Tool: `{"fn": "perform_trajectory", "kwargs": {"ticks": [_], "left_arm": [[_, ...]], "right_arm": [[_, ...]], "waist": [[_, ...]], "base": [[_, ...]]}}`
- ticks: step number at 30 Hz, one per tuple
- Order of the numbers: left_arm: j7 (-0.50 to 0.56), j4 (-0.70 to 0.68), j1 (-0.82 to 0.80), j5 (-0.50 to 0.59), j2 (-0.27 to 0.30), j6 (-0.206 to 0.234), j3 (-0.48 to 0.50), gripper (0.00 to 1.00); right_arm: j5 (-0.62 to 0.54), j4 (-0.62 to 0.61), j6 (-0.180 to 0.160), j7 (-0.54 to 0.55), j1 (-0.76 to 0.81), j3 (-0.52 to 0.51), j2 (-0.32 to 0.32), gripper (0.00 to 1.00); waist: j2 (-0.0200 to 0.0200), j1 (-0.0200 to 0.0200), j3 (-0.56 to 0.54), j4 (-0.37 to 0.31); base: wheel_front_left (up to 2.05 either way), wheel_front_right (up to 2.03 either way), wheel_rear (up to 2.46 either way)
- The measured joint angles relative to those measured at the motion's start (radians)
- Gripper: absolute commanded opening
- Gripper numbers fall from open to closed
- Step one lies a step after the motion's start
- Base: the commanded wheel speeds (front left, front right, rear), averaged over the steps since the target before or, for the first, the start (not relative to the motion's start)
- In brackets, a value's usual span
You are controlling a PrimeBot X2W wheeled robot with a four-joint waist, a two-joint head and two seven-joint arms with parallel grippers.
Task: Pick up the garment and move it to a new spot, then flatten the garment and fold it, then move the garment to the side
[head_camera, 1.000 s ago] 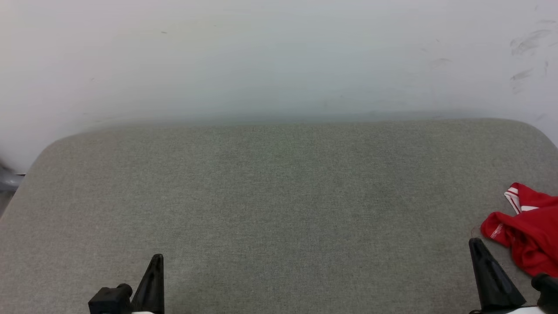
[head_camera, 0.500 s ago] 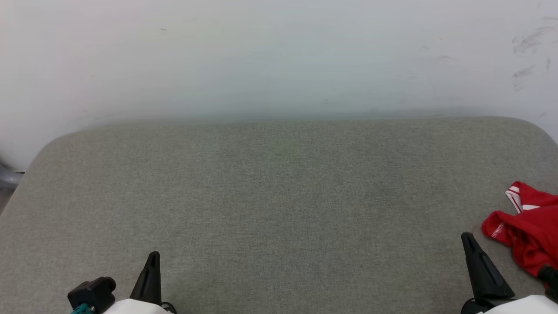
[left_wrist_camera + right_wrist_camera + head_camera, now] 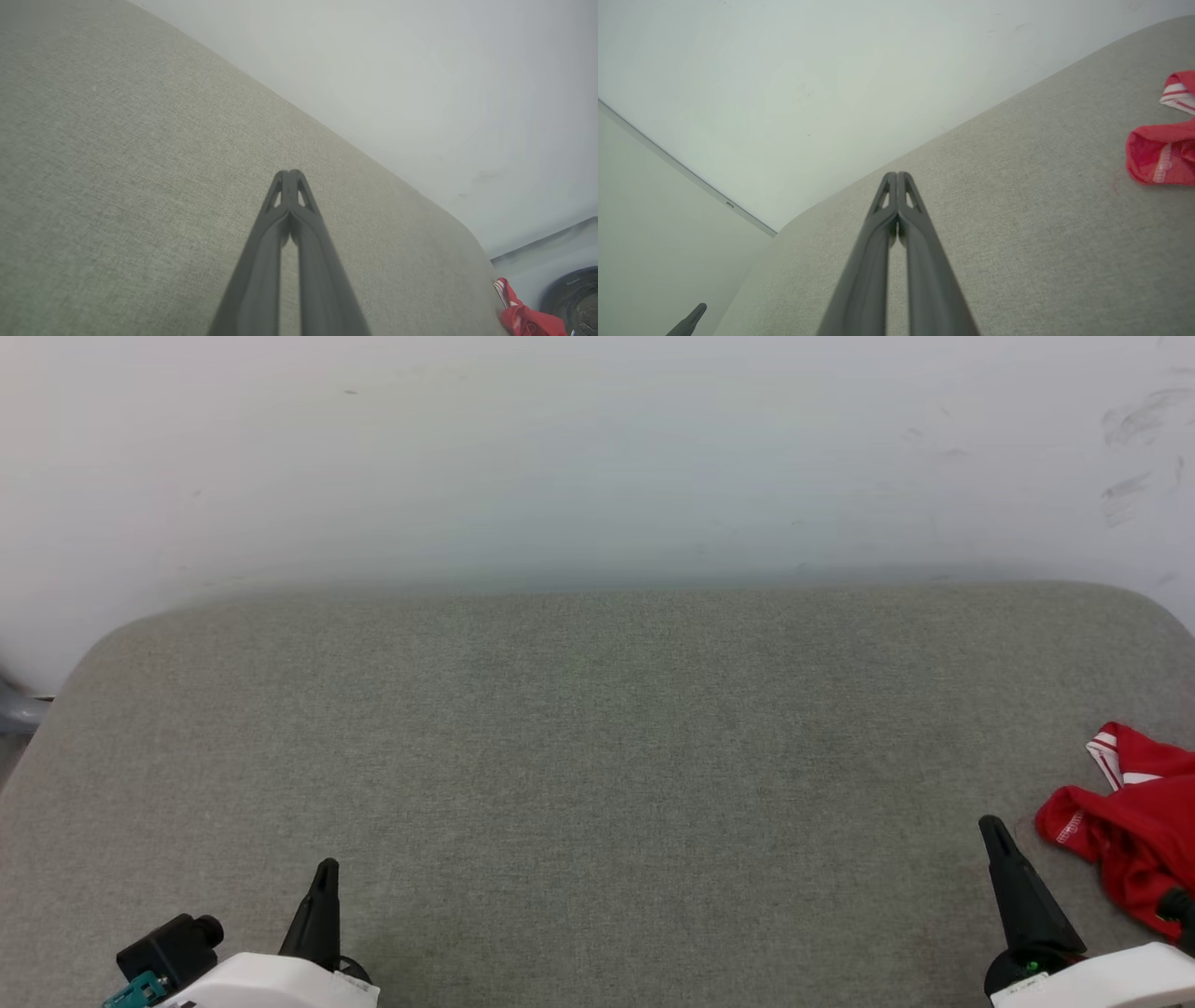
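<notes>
A wide grey fabric-covered surface (image 3: 597, 756) meets a pale wall (image 3: 597, 457); the crumpled red jersey (image 3: 1134, 831) lies at the surface's right edge, near the right gripper (image 3: 897, 176) but apart from it. That gripper and the left gripper (image 3: 289, 175) both have fingers pressed together, holding nothing

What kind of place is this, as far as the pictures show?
Probably a plain indoor room set up for cloth handling. A broad grey fabric-covered surface stands against a white wall with scuff marks, and a crumpled red garment lies at its right edge.
</notes>
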Motion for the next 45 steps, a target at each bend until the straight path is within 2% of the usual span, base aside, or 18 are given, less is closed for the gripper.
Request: {"fn": "perform_trajectory", "kwargs": {"ticks": [21,45], "left_arm": [[0.071,0.026,-0.041,-0.243,-0.036,-0.038,0.054,0.00],[0.136,0.049,-0.085,-0.467,-0.069,-0.079,0.108,0.00]], "right_arm": [[0.280,0.103,0.000,0.000,-0.069,0.003,-0.007,0.00],[0.530,0.199,0.000,0.002,-0.140,0.001,-0.009,0.00]], "waist": [[0.0000,0.0000,0.011,0.003],[0.0000,0.0000,0.024,0.006]], "base": [[0.00,0.00,0.00],[0.00,0.00,0.00]]}}
